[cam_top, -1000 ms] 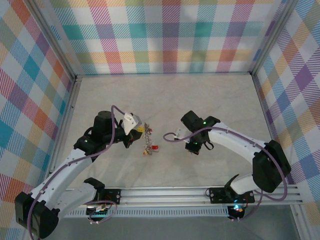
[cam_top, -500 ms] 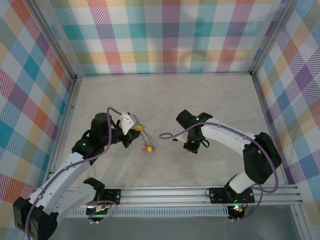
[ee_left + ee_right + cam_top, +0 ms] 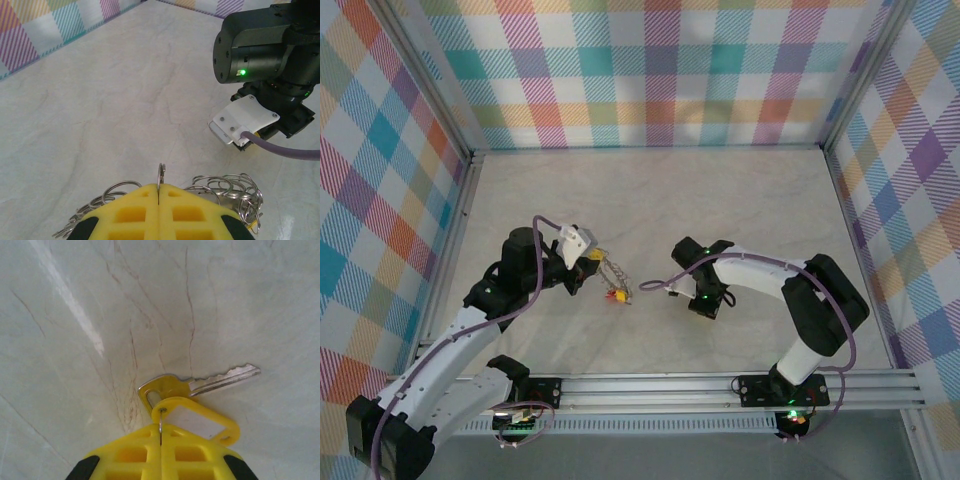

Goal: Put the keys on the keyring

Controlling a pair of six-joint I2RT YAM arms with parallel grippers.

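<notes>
Table: pale stone-look top, veined, smooth, soft sheen.
Key: bright silvery metal blade; glossy yellow plastic head.
Tag: glossy yellow plastic frame, matt white insert.
Keyring: thin polished metal wire loops.
Left gripper, right gripper: 2 pairs of matt yellow moulded plastic fingers.
Arm housing: black plastic, satin.
Cable: purple, smooth, rubbery.

pale veined table; just ahead of the right pincer, a yellow-headed key and yellow tag seemingly rest on it.
</notes>
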